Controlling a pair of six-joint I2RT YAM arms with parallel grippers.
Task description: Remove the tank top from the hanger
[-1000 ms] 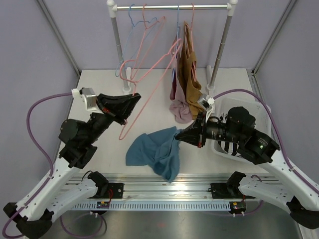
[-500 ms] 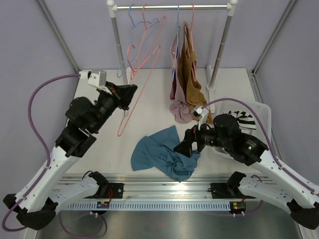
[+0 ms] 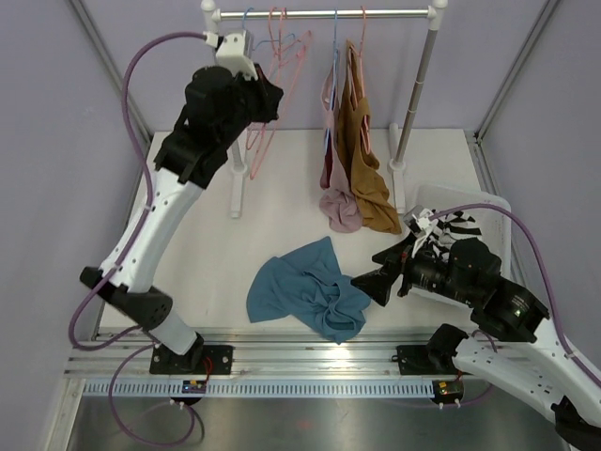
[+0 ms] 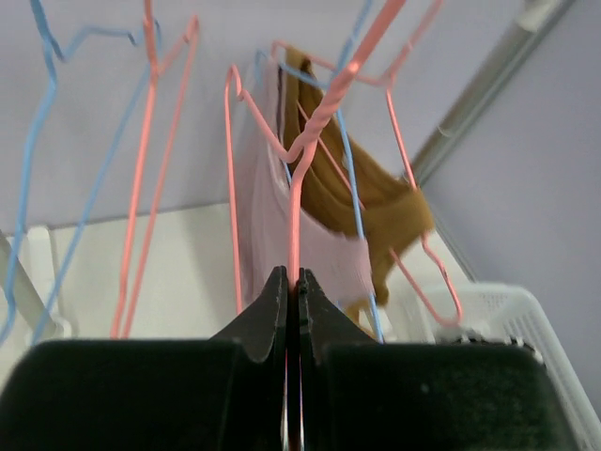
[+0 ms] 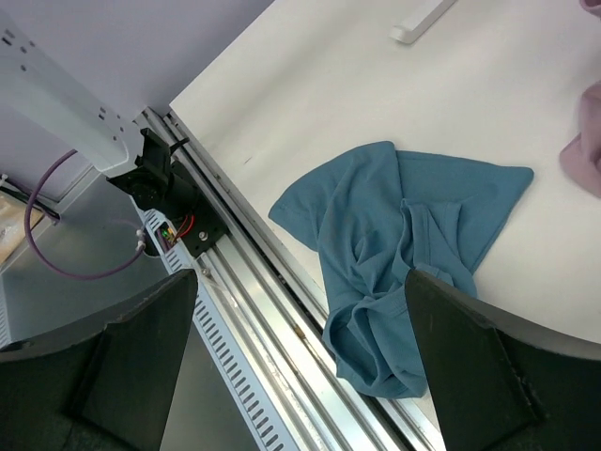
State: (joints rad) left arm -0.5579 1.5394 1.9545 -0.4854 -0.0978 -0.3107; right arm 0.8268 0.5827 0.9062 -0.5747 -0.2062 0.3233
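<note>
One pink hanger lifted toward rail, right pincer released tank top

Overhead and right-wrist views share the blue top.

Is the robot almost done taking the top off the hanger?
Nearly. The blue tank top lies on the table, off its hanger. The left claw is shut on the empty pink hanger up by the rail; the right claw is open and empty. Probably only parking that hanger is left.
</note>
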